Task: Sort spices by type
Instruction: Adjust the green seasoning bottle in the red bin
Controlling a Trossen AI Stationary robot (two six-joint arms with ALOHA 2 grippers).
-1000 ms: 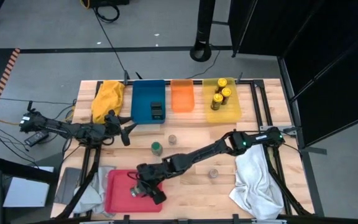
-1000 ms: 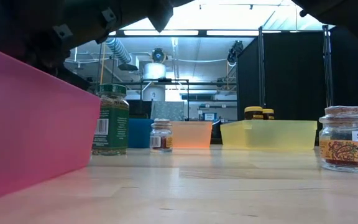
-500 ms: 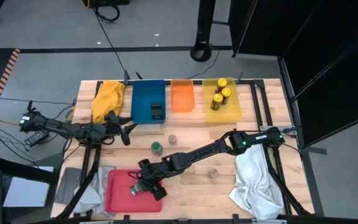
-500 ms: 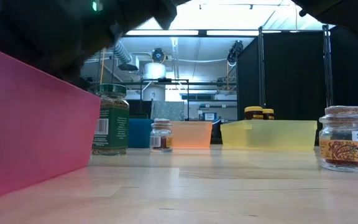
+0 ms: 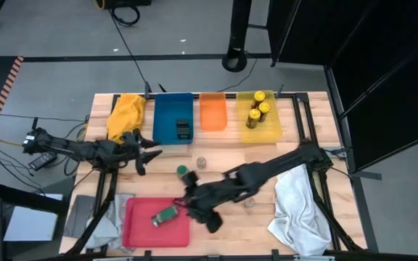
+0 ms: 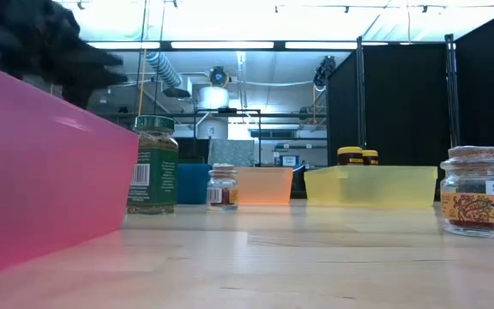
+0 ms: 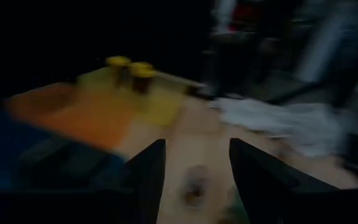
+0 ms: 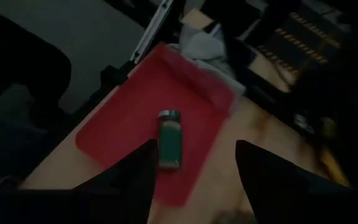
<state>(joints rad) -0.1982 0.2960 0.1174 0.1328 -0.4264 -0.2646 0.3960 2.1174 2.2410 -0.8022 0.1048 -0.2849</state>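
Here, take the red tray (image 5: 140, 225) as your landmark: 1 green-lidded jar (image 5: 166, 215) lies on its side inside it. The right gripper (image 5: 203, 215) hangs just beside the tray's right edge, fingers spread and holding nothing. Beyond the tray, on bare wood, you see a second green-lidded jar (image 5: 183, 172) standing upright, with 2 small grey-topped jars (image 5: 202, 162) farther right. The left gripper (image 5: 151, 154) hovers beyond the tray too, fingers parted, empty. Farthest from the tray, the blue tray (image 5: 167, 116) holds 2 black boxes (image 5: 183, 127), the orange tray (image 5: 212, 112) shows nothing inside, and the yellow tray (image 5: 272, 127) holds 3 yellow-lidded jars (image 5: 258, 110).
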